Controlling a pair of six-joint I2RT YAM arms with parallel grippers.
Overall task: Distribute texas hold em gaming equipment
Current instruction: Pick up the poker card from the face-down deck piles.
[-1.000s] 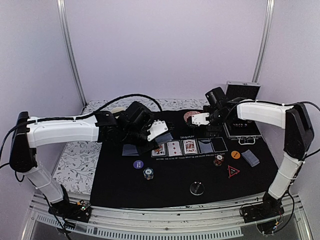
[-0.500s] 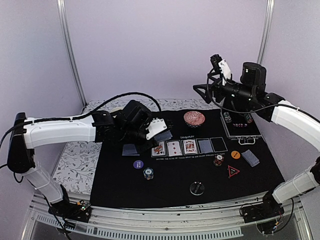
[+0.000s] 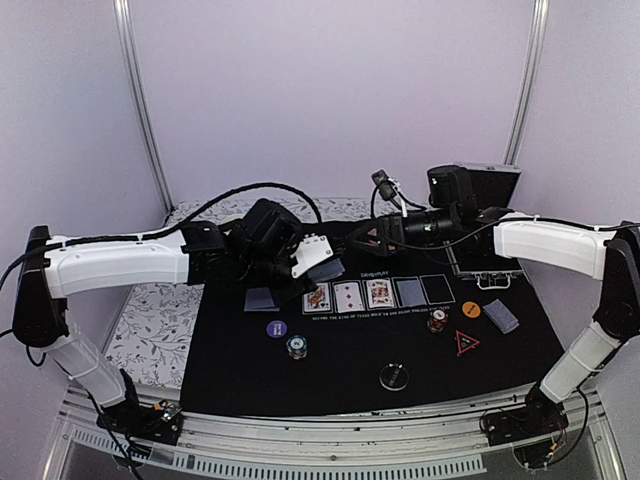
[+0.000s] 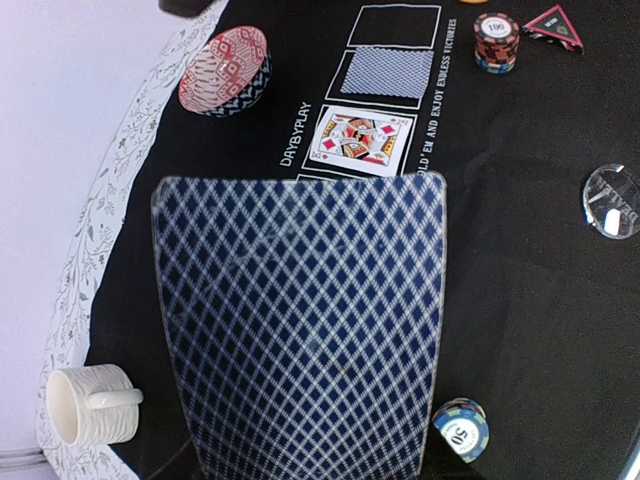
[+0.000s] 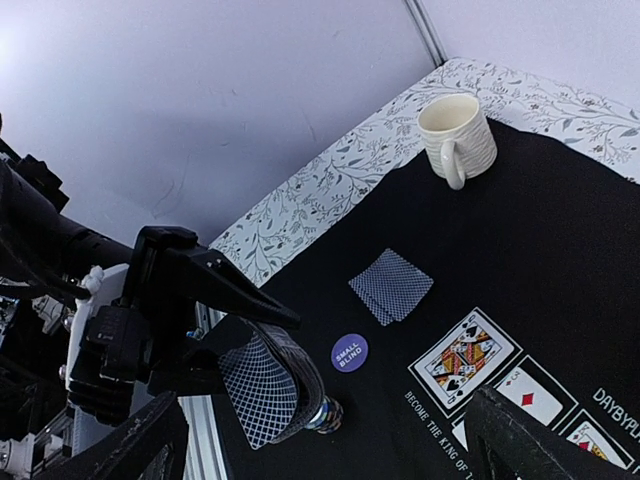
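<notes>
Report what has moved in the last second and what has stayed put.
The right gripper, open and empty, rose high from beside the case, then swung down and left over the mat's far edge. Nothing was grasped or released. The left gripper kept hold of its deck of blue-backed cards, barely shifting. The face-up cards, chip stacks and discs stayed put.
</notes>
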